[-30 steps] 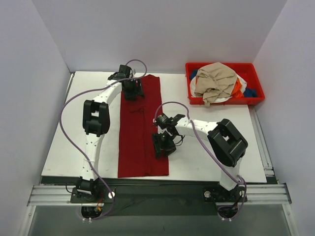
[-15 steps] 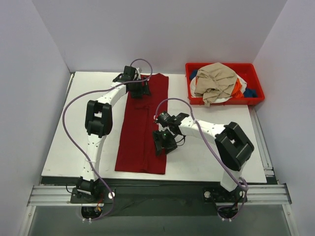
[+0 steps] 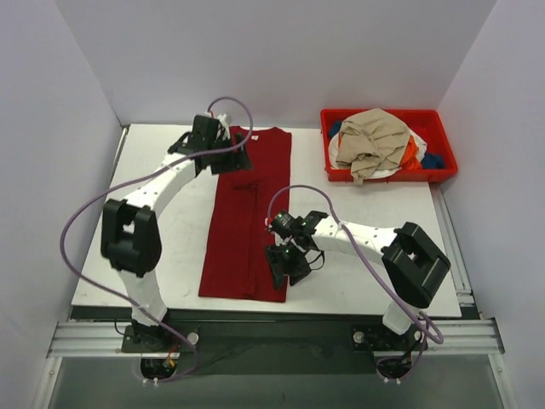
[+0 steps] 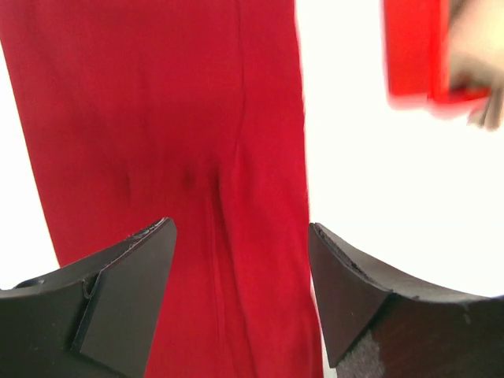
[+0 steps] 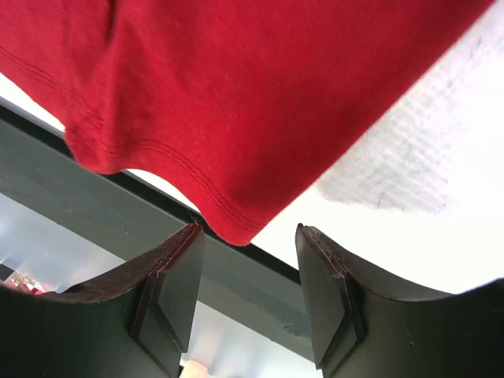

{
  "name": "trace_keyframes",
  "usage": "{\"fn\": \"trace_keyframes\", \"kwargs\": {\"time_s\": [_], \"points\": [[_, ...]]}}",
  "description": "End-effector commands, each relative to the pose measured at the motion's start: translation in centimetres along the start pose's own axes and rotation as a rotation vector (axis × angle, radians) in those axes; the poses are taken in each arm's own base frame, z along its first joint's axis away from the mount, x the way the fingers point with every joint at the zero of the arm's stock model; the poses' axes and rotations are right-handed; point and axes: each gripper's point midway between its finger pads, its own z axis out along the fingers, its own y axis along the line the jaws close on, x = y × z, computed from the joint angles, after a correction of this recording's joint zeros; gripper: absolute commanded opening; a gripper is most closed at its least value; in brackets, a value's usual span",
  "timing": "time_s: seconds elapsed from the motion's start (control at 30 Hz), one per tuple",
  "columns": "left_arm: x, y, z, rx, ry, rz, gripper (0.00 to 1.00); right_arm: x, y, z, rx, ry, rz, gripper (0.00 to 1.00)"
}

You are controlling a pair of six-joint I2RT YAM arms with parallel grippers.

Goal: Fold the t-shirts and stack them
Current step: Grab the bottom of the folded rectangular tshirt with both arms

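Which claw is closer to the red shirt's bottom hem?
Right. The right gripper hovers at the dark red t-shirt's near hem corner; the left gripper is over the shirt's far end, near the collar.

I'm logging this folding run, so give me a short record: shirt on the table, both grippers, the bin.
shirt on table: dark red t-shirt, folded into a long strip, flat on the white table
left gripper: open, over the strip's far end, empty
right gripper: open, at the near right hem corner, empty
red bin: far right, tan t-shirt heaped on top
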Motion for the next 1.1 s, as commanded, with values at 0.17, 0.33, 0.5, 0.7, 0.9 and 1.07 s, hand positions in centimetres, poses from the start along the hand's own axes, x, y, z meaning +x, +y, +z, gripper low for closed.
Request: {"fn": "trace_keyframes", "kwargs": {"time_s": [0.17, 0.33, 0.5, 0.7, 0.9, 1.07], "points": [[11.5, 0.0, -9.5, -0.056, 0.044, -0.026, 0.78, 0.6, -0.6, -2.3, 0.025, -0.068, 0.042, 0.51], [18.4, -1.7, -13.4, -0.069, 0.126, -0.022, 0.77, 1.1, -0.4, -3.5, 0.0, -0.114, 0.096, 0.51], [23.2, -3.1, -15.4, 0.049, 0.2, -0.028, 0.74, 2.0, -1.5, -3.0, 0.011, -0.193, 0.227, 0.52], [28.2, -3.5, -17.1, 0.071, 0.297, -0.046, 0.71, 2.1, -0.2, -2.6, -0.013, -0.221, 0.341, 0.52], [30.5, -4.2, -17.1, 0.021, 0.315, -0.083, 0.63, 3.1, 0.3, -2.2, 0.008, -0.192, 0.318, 0.52], [32.0, -5.1, -15.4, -0.001, 0.315, -0.042, 0.58, 2.5, -0.8, -3.3, 0.033, -0.22, 0.303, 0.53]]}}
